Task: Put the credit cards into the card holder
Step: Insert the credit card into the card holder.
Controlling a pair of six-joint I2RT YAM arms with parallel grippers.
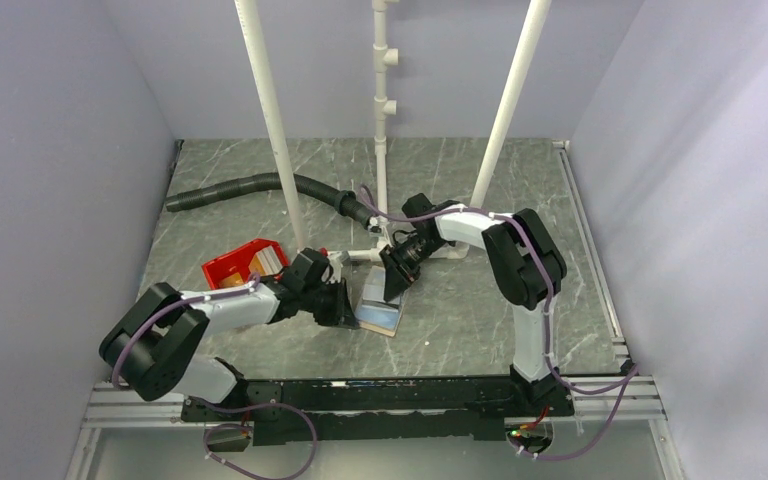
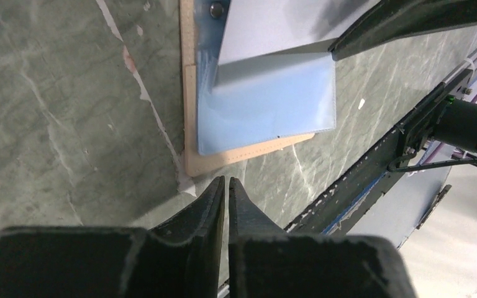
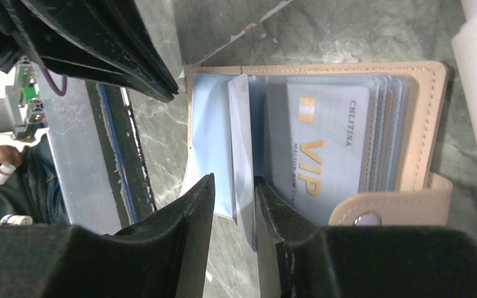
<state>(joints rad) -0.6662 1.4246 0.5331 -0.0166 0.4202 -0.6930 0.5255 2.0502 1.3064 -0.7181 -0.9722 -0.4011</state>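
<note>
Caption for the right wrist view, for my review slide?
Right gripper, jaws apart, straddles a clear sleeve of the open card holder, a VIP card already pocketed.

The card holder [image 1: 380, 314] lies on the table [image 1: 465, 312], the bin [image 1: 219, 272] to its left.

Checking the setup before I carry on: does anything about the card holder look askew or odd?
One clear sleeve of the open card holder stands up instead of lying flat, between the parted fingers of the right gripper. Nothing else stands out.
</note>
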